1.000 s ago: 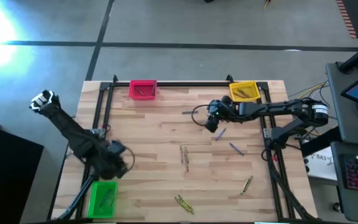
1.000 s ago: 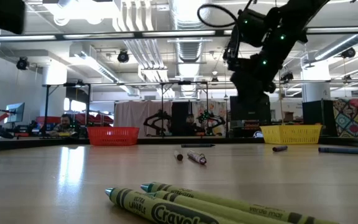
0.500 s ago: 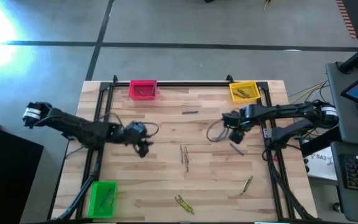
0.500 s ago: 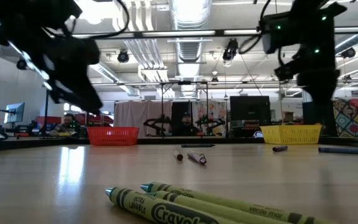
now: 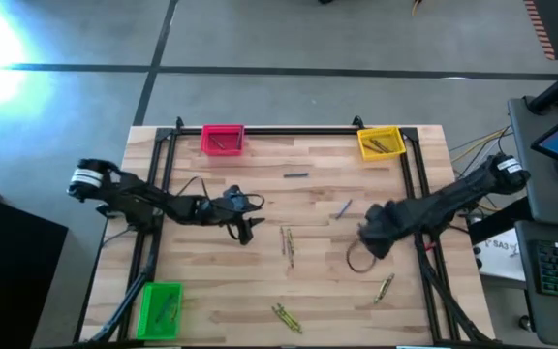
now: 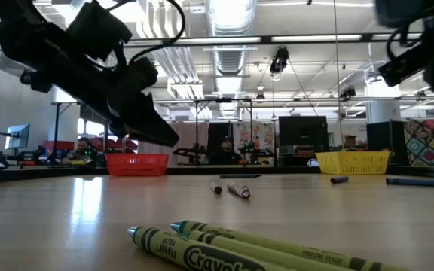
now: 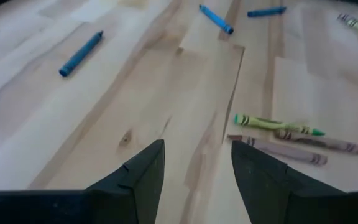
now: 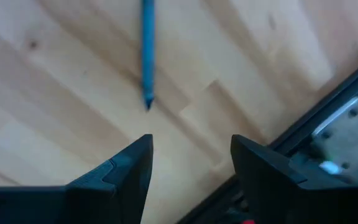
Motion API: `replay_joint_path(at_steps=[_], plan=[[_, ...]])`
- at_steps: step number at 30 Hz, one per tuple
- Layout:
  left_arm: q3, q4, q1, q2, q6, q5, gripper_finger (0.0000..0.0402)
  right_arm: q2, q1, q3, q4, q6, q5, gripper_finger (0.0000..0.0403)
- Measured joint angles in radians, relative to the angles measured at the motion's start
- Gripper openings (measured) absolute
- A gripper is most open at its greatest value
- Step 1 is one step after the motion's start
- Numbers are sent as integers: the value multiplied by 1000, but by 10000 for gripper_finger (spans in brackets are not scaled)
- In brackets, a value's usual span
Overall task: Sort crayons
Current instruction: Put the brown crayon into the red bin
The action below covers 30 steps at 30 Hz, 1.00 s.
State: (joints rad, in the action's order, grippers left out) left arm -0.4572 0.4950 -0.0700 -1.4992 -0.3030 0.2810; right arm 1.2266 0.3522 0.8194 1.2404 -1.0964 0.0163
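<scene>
Wooden table; blue crayon top cut off

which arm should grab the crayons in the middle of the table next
Left. The left gripper is open beside the central crayon cluster, which lies just past its fingers in the left wrist view. The right gripper is open over a blue crayon.

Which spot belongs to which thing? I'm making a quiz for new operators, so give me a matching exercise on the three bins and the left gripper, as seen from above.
Things:
1. pink bin
2. yellow bin
3. green bin
4. left gripper

Places in the high view:
A. bottom left corner of the table
B. over the table's inner part, away from every edge, open
C. top right corner
D. top edge, left of centre

Pairs: 1-D, 2-C, 3-A, 4-B
</scene>
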Motion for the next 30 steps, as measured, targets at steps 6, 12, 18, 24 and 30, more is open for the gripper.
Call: replay_joint_path(at_steps=[6, 12, 18, 24, 30], plan=[[0, 75, 0, -90, 32, 0, 170, 22, 279, -44, -147, 6, 5, 210], [0, 108, 0, -118, 44, 0, 170, 89, 517, -47, -193, 150, -2, 196], [0, 115, 12, -101, 70, -2, 170, 138, 578, -47, -282, 209, -9, 166], [0, 112, 21, -99, 70, -2, 170, 195, 577, -47, -384, 229, -15, 142], [0, 107, 21, -99, 64, -3, 170, 254, 577, -44, -402, 274, -20, 133]])
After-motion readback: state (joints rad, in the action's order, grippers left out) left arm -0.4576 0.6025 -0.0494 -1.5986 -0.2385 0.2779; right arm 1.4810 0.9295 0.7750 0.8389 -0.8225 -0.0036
